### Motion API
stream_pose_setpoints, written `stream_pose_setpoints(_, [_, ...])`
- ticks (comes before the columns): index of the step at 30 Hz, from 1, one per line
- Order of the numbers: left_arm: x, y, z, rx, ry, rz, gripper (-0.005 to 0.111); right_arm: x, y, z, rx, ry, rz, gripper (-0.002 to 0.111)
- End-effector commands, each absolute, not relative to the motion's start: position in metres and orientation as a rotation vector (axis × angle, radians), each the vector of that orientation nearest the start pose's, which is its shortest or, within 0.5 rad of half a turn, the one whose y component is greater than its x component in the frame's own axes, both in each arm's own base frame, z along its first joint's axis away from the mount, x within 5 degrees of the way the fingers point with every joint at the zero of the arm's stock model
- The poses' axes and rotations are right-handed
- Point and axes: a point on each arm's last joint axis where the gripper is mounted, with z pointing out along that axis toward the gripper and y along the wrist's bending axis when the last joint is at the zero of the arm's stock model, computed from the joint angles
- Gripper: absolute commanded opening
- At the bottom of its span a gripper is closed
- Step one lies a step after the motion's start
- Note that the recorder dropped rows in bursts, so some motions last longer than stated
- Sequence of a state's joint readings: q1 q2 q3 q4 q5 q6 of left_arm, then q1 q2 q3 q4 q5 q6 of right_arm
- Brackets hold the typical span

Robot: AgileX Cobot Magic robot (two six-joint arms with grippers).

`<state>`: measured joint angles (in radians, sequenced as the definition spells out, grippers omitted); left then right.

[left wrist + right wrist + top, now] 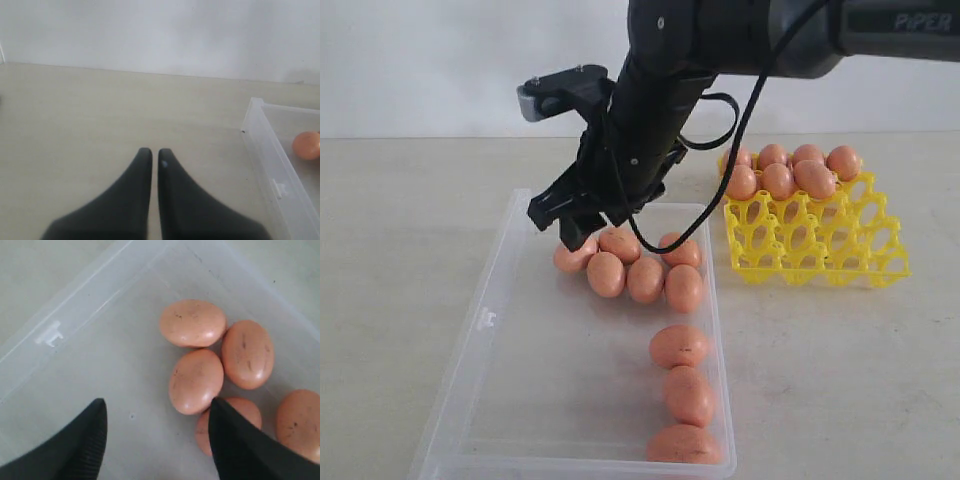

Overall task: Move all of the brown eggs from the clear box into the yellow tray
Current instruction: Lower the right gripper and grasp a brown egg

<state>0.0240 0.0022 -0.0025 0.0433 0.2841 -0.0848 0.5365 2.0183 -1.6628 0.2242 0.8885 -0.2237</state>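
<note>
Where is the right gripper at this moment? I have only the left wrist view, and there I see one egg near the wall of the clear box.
Observer: The right gripper hangs over the far end of the clear box, jaws open, with nothing between them.
Operator: How many eggs are in the box?
Observer: Nine brown eggs by my count: six clustered at the far end by the gripper, three in a row along the right wall.
Operator: And the yellow tray?
Observer: The yellow tray stands right of the box. It holds seven eggs in its far cups.

Beige tabletop (pixel 400 250), white wall (pixel 420 60)
</note>
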Motion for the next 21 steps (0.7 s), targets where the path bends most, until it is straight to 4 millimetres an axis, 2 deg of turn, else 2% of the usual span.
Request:
stream_pose_setpoints(1, [0.055, 0.003, 0.188, -0.070, 1.760, -0.002, 0.004, 0.381, 0.241, 0.208, -0.837, 2.656, 0.364, 0.054])
stream_pose_setpoints(10, [0.055, 0.003, 0.188, -0.070, 1.760, -0.002, 0.004, 0.400, 0.248, 0.168, -0.724, 2.626, 0.352, 0.054])
stream_pose_setpoints(15, [0.055, 0.003, 0.188, -0.070, 1.760, -0.002, 0.004, 0.402, 0.248, 0.140, -0.681, 2.694, 0.319, 0.054])
stream_pose_setpoints(17, [0.055, 0.003, 0.188, -0.070, 1.760, -0.002, 0.004, 0.402, 0.248, 0.136, -0.660, 2.714, 0.320, 0.053])
stream_pose_setpoints(19, [0.055, 0.003, 0.188, -0.070, 1.760, -0.002, 0.004, 0.402, 0.248, 0.135, -0.659, 2.714, 0.318, 0.043])
stream_pose_setpoints(21, [0.055, 0.003, 0.188, -0.070, 1.760, -0.002, 0.004, 0.403, 0.247, 0.135, -0.668, 2.711, 0.307, 0.021])
